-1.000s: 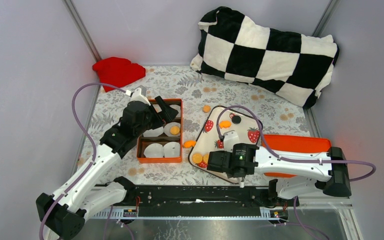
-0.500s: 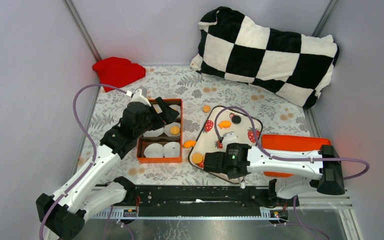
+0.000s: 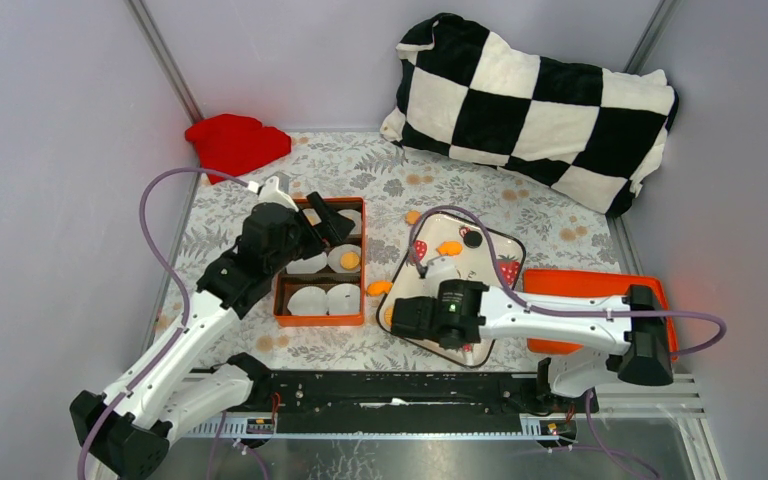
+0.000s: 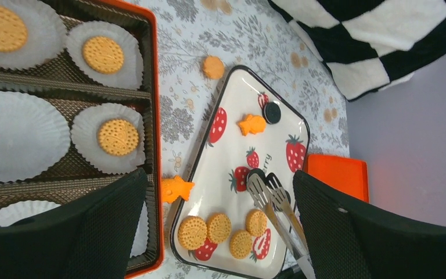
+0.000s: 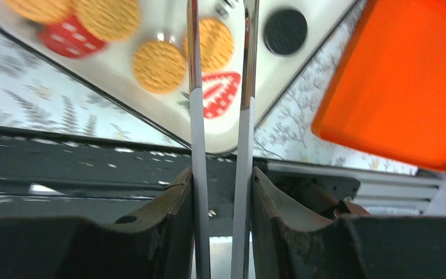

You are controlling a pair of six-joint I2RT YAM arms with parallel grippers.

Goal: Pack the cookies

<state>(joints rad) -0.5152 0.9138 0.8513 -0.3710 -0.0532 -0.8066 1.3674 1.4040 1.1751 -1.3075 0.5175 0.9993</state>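
My right claw (image 5: 220, 192), clenched on the tongs (image 5: 193, 116), hangs over the cookies (image 4: 218, 228) on the strawberry plate (image 4: 232, 145), where an off-centre squeeze could skid one onto the worktop (image 3: 540, 215); my left claw (image 3: 322, 224) gapes released.

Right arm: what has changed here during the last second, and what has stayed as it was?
The right gripper, clamped on the tongs, has swung to the left and a little farther over the strawberry plate. No cookie has been taken hold of or let go. The left gripper stays open above the orange box, and the cookies lie where they were.
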